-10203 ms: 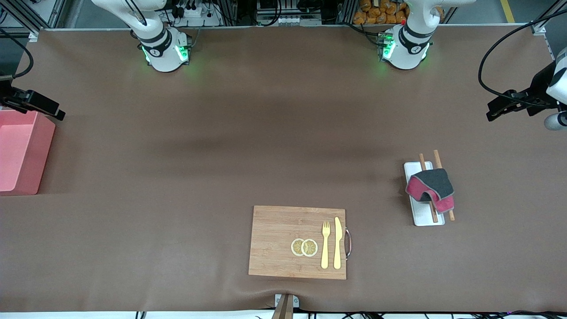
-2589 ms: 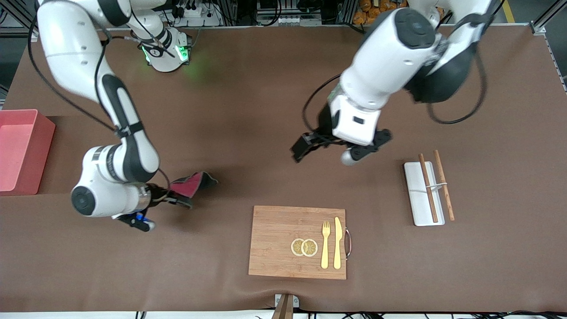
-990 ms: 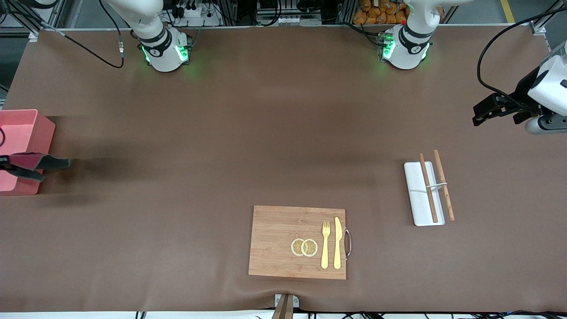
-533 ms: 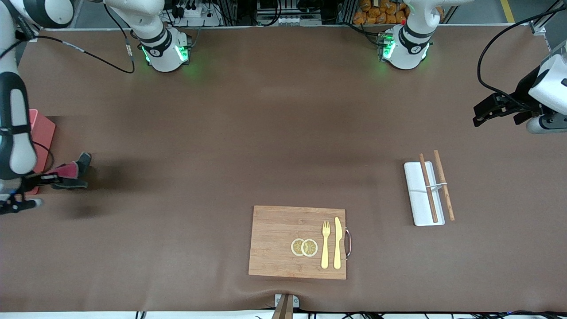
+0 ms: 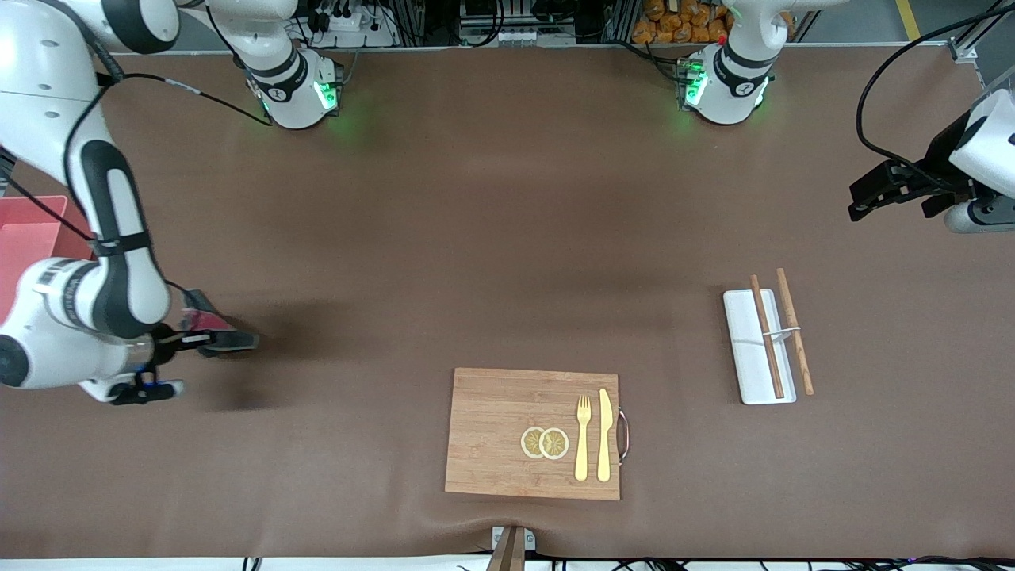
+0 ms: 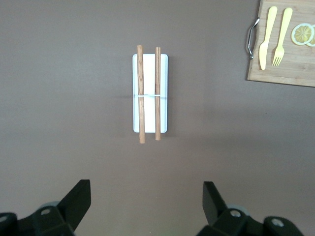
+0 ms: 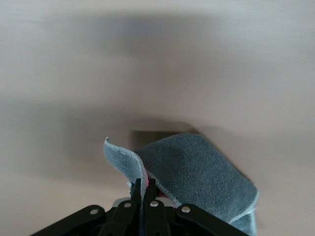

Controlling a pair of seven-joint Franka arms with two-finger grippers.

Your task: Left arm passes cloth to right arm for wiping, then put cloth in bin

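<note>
My right gripper (image 5: 212,339) is shut on the cloth (image 5: 203,320) and holds it low over the bare brown table, beside the pink bin (image 5: 30,238). In the right wrist view the fingers (image 7: 143,186) pinch a fold of the cloth (image 7: 197,169); its dark grey face shows with a pink edge. The right arm covers part of the bin. My left gripper (image 5: 874,190) is open and empty, and waits up over the table's edge at the left arm's end. In the left wrist view the left gripper (image 6: 146,189) is wide open over bare table.
A wooden board (image 5: 492,432) with a fork, a knife and two lemon slices lies near the front camera; it also shows in the left wrist view (image 6: 295,64). A white tray (image 5: 749,357) with two chopsticks lies toward the left arm's end, and also shows in the left wrist view (image 6: 150,110).
My right arm has swung out from the bin toward the table's middle with the cloth still in its gripper. The left arm has barely moved.
</note>
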